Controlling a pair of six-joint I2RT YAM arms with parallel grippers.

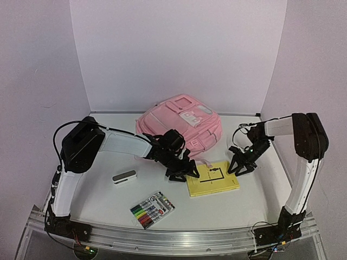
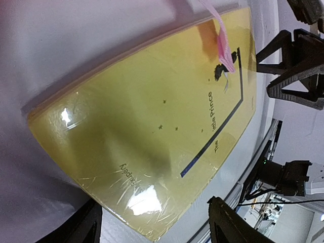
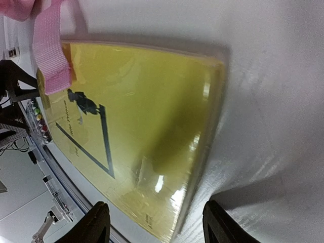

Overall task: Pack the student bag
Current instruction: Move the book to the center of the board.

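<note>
Top external: student bag (image 1: 179, 122) lies behind left tool (image 1: 181, 173).

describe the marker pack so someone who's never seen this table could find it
Start at the pink backpack at the back of the table and come to the near edge. There, left of the yellow book, lies the marker pack, the only multicoloured item.

Yellow book (image 2: 152, 126): "The … Prince"

Fixed high view from behind, both wrist views close, sharing the yellow book (image 2: 152, 126)
</note>
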